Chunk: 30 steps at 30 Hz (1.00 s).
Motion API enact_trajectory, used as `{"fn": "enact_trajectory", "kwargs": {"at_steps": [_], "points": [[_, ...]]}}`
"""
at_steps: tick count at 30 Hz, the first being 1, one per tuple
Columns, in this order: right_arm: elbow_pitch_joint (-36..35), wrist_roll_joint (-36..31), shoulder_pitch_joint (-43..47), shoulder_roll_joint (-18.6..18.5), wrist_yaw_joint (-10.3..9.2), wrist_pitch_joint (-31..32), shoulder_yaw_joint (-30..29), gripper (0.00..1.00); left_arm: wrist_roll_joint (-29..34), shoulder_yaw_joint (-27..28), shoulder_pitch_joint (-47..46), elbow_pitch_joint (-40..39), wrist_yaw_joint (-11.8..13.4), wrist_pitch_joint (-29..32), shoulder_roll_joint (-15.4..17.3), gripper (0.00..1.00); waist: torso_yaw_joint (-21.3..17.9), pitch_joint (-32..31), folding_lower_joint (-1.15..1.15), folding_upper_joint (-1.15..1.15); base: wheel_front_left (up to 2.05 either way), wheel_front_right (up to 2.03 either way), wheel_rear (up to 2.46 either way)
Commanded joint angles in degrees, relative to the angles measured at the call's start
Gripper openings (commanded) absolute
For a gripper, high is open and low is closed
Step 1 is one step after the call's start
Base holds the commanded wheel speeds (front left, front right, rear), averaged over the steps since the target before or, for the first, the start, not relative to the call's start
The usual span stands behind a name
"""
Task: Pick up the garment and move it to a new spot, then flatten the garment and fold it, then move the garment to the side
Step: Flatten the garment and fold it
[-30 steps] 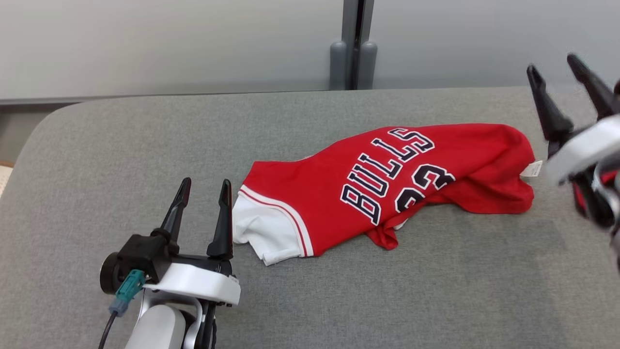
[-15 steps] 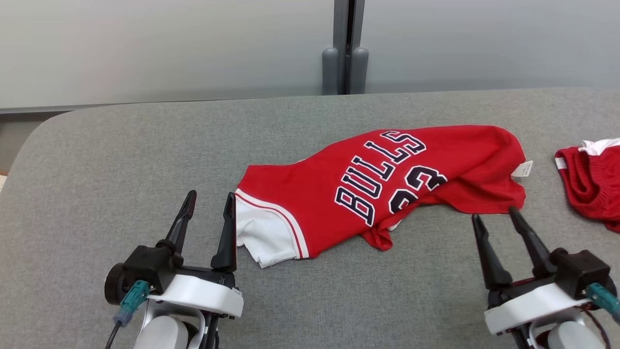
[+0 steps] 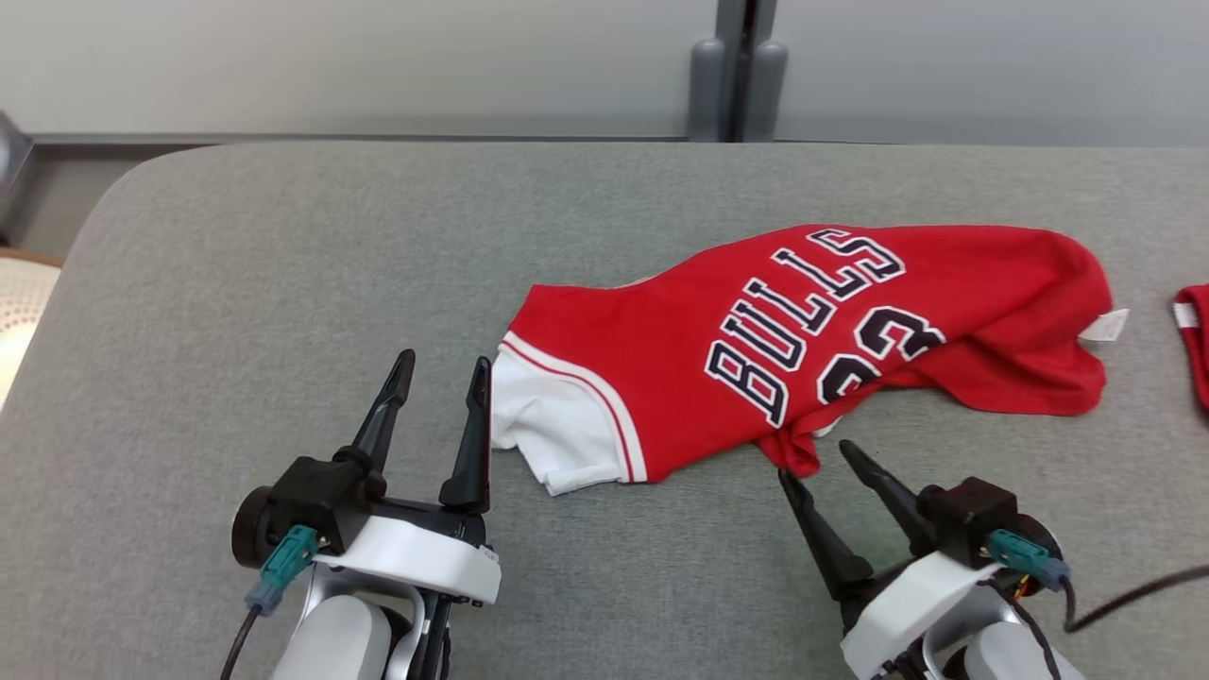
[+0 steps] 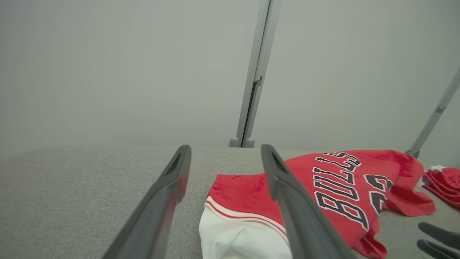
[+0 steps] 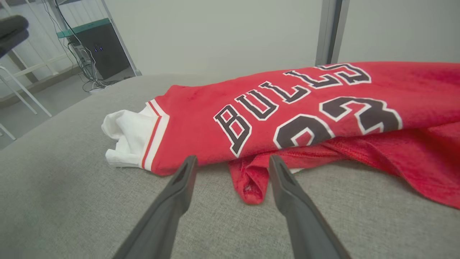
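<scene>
- Two sets of jaws, left and right, stand wide and empty at the near side of the garment (image 3: 812, 331). It is a red jersey with dark lettering, lying rumpled and partly doubled over itself on the grey padded surface (image 3: 283, 283), towards the right.
- The left jaws sit just beside the jersey's white end (image 3: 557, 434). The inner finger (image 3: 475, 425) is right at the cloth's edge, and I cannot tell whether it touches. Closing from this spot would probably catch nothing, or only nudge the white end sideways, because the cloth is not clearly between the fingers.
- The right jaws point at a small red fold (image 3: 801, 455) poking out from under the near edge. In the right wrist view the fold lies in line with the gap between the fingers (image 5: 181, 183), ahead of the tips. Pinching that fold alone could lift a single layer, so the rest would trail and bunch further.
- The surface looks soft and woven, so tips coming in low might dig in, or pinch its cover along with the cloth.
- Both likely grips are on the near edge, so the far end with the white tag (image 3: 1103, 326) may drag and twist during the lift.
- Another red cloth (image 3: 1192, 340) lies apart at the right edge. Moving the jersey that way risks landing on it or tangling with it.
</scene>
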Motion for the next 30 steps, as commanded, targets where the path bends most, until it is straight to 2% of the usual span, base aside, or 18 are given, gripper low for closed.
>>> {"fn": "enact_trajectory", "kwargs": {"at_steps": [1, 6, 11, 20, 21, 22, 23, 30], "points": [[1.41, 0.90, -1.27, -0.41, 0.00, 0.92, 1.15, 1.00, -0.50, -0.25, -1.08, -0.03, 0.39, 0.01, 0.22, 1.00, 1.77, 1.35, 0.00, 0.00, 0.00, 0.00, 0.00], [5.80, 5.08, -3.13, -0.52, 0.00, 3.07, 2.96, 1.00, -1.37, -1.00, -1.55, -0.12, 0.98, 0.01, 0.22, 1.00, 4.39, 2.36, 0.00, 0.00, 0.00, 0.00, 0.00], [8.88, 7.86, -4.22, -0.86, 0.00, 3.51, 3.18, 1.00, -1.19, -0.86, -1.01, -0.05, 1.28, 0.01, 0.20, 1.00, 5.43, 2.57, 0.00, 0.00, 0.00, 0.00, 0.00], [13.22, 7.58, -6.05, 0.10, -0.01, 2.07, 2.76, 1.00, -1.73, -1.49, -1.46, -0.39, 1.60, 0.01, 0.20, 1.00, 6.11, 2.78, 0.00, 0.00, 0.00, 0.00, 0.00], [13.60, 7.55, -6.36, 0.23, -0.01, 1.96, 2.78, 0.94, -1.76, -1.55, -1.56, -0.43, 1.67, 0.01, 0.20, 1.00, 6.12, 2.86, 0.00, 0.00, 0.00, 0.00, 0.00], [14.24, 7.44, -6.65, 0.24, -0.01, 1.81, 2.41, 0.24, -1.77, -1.57, -1.66, -0.47, 1.72, 0.01, 0.21, 1.00, 6.08, 2.93, 0.00, 0.00, 0.00, 0.00, 0.00], [14.71, 7.06, -6.94, 0.18, -0.02, 1.45, 2.22, 0.00, -1.78, -1.56, -1.74, -0.47, 1.74, 0.01, 0.21, 1.00, 6.01, 2.95, 0.00, 0.00, 0.00, 0.00, 0.00], [15.89, 6.54, -7.65, -0.64, -0.01, -0.04, 1.77, 0.00, -1.04, -0.54, -1.08, 0.00, 1.44, 0.01, 0.19, 1.00, 3.39, 1.94, 0.00, 0.00, 0.00, 0.00, 0.00]]}}
